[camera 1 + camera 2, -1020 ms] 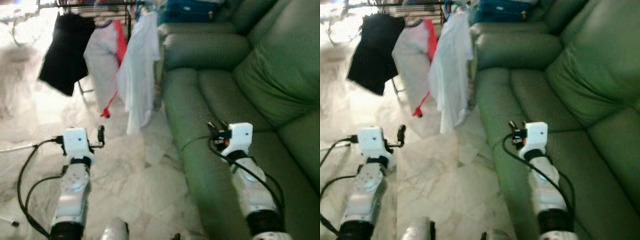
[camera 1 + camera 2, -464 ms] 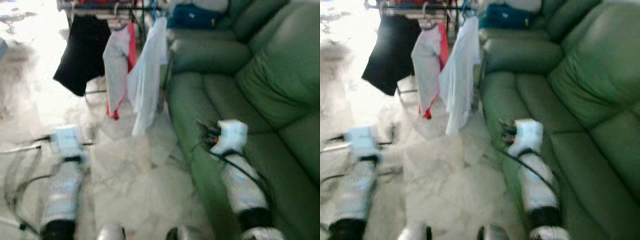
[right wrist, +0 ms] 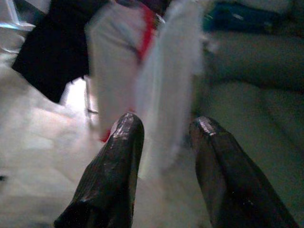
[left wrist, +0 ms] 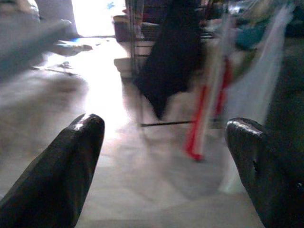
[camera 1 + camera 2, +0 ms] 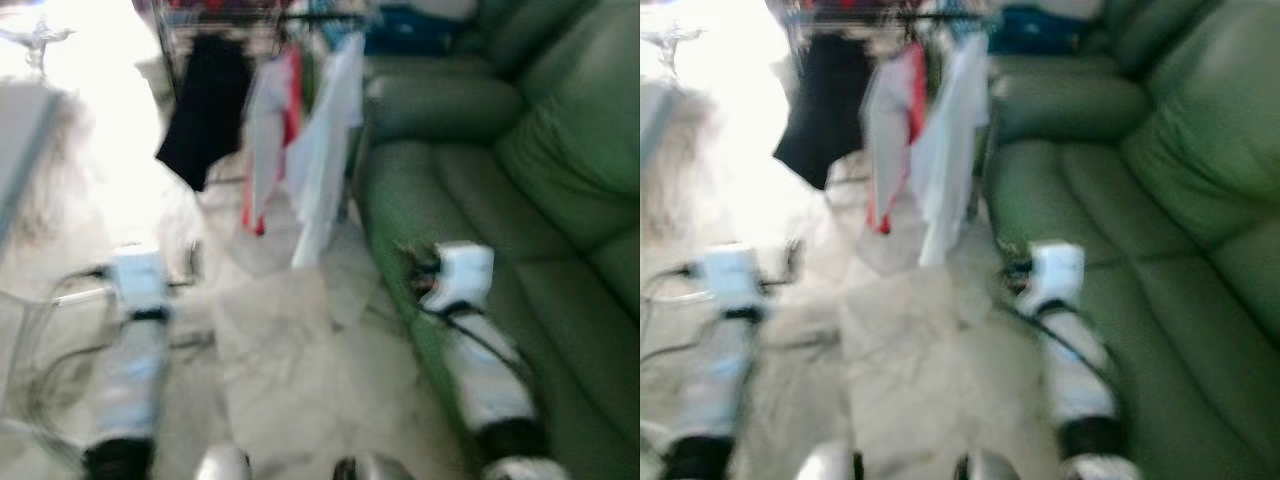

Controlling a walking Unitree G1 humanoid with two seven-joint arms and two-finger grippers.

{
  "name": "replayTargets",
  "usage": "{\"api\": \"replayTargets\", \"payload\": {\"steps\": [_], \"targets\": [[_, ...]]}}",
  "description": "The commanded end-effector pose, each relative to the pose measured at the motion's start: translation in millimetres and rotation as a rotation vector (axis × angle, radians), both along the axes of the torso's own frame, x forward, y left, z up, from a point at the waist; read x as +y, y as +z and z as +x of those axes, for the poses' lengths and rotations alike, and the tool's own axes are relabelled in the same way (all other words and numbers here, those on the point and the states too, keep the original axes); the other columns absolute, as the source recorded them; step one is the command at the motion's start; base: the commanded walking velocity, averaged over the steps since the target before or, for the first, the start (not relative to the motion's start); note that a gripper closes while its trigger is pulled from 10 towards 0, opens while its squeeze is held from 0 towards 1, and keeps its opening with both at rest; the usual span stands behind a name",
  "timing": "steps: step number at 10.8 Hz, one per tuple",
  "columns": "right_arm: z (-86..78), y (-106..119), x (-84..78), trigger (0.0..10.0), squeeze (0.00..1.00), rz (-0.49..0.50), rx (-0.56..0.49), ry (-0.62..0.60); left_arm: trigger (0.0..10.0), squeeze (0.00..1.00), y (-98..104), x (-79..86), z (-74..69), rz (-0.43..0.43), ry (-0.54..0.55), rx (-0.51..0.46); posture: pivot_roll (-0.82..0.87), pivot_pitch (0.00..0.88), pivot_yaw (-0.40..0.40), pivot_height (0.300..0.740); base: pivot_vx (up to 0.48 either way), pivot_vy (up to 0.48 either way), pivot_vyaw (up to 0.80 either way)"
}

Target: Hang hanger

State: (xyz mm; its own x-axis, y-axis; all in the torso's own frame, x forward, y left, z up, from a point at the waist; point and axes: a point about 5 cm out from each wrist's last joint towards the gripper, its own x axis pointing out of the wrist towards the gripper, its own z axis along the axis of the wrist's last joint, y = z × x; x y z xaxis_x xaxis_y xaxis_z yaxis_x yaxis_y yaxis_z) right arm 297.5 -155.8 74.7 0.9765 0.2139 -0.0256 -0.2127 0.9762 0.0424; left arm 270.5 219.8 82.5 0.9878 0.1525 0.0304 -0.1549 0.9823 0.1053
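Rack (image 5: 250,15) ahead at centre, clothes (image 5: 300,140) hanging from it over floor (image 5: 290,370). Sofa (image 5: 540,200) to right, just beside rack. Arms low in front, left over floor, right at sofa edge.

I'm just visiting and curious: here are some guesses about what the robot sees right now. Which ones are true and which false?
1. A green sofa stands on the robot's right. True.
2. Clothes hang on a rack ahead. True.
3. The left gripper holds a hanger. False: its fingers are wide open with nothing between them.
4. The black garment lies on the sofa. False: it hangs from the rack.
5. The right gripper grips the white shirt. False: the shirt hangs farther off.
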Motion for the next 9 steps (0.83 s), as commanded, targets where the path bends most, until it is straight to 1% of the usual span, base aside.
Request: {"api": "replayTargets", "payload": {"steps": [1,2,3,4,5,7,8,9], "targets": [[-1.0,2.2,-17.3,10.0,0.00,0.000,-0.011,-0.046,10.0,0.00,7.6,-11.5,2.2,0.052,-0.050,-0.044,0.05,0.090,-0.087,0.740,0.000,0.000,0.00],[-2.9,1.8,-18.0,10.0,0.00,0.006,-0.015,-0.044,10.0,0.00,14.8,-7.7,2.7,0.135,-0.053,-0.069,0.05,0.092,-0.079,0.740,0.000,0.000,0.00],[-5.1,0.4,-17.4,10.0,0.00,0.008,-0.016,-0.047,10.0,0.00,17.5,-4.5,3.0,0.170,-0.061,-0.081,0.05,0.091,-0.067,0.740,0.000,0.000,0.00],[-6.7,-1.1,-16.1,10.0,0.00,0.003,-0.017,-0.047,10.0,0.00,17.3,-2.4,3.2,0.173,-0.059,-0.080,0.05,0.090,-0.058,0.740,0.000,0.000,0.00],[-9.6,-2.4,-9.6,10.0,0.00,-0.028,-0.032,-0.030,10.0,0.00,17.8,-1.7,6.3,0.183,-0.069,-0.076,0.05,0.089,-0.040,0.740,0.000,0.000,0.80],[-9.2,-2.9,-7.5,10.0,0.00,-0.012,-0.038,-0.037,10.0,0.00,20.5,-4.9,10.5,0.212,-0.069,-0.083,0.06,0.090,0.000,0.740,0.000,0.000,0.80],[-8.6,-2.5,-6.0,10.0,0.00,0.021,-0.051,-0.076,10.0,0.00,27.0,-3.7,13.2,0.253,-0.066,-0.098,0.05,0.100,0.063,0.740,0.000,0.000,0.00],[-9.0,-1.5,-4.4,10.0,0.00,0.023,-0.062,-0.092,10.0,0.00,28.8,-2.0,14.2,0.264,-0.079,-0.099,0.04,0.115,0.084,0.740,0.000,0.000,0.00]]}}
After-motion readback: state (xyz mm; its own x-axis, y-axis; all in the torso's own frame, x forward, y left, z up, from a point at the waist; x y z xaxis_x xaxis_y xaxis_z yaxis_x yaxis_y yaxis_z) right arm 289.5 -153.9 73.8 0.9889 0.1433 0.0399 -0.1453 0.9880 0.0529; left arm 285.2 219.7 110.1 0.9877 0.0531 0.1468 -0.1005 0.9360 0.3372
